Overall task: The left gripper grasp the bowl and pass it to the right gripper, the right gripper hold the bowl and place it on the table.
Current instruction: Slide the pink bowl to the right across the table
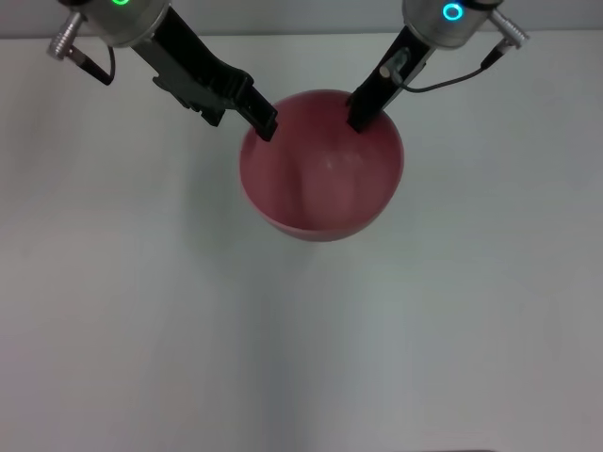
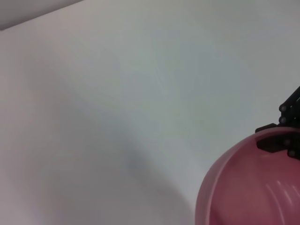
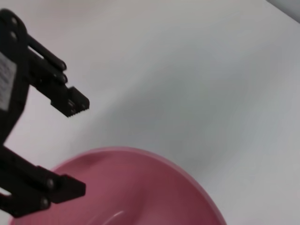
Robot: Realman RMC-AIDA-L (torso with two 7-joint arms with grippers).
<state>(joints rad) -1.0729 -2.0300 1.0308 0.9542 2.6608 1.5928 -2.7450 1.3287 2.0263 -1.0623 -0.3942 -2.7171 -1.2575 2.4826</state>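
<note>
Fingers of the left gripper (image 1: 265, 125) stand spread apart at the round pink-red plastic bowl's (image 1: 320, 169) rim; the slim right gripper (image 1: 360, 115) pinches the far rim above the white bench (image 1: 141, 311).

Lab-like: bare white table (image 1: 113, 311).

Left gripper (image 1: 264, 127) black, green ring; right gripper (image 1: 360, 118) black, cyan ring.
</note>
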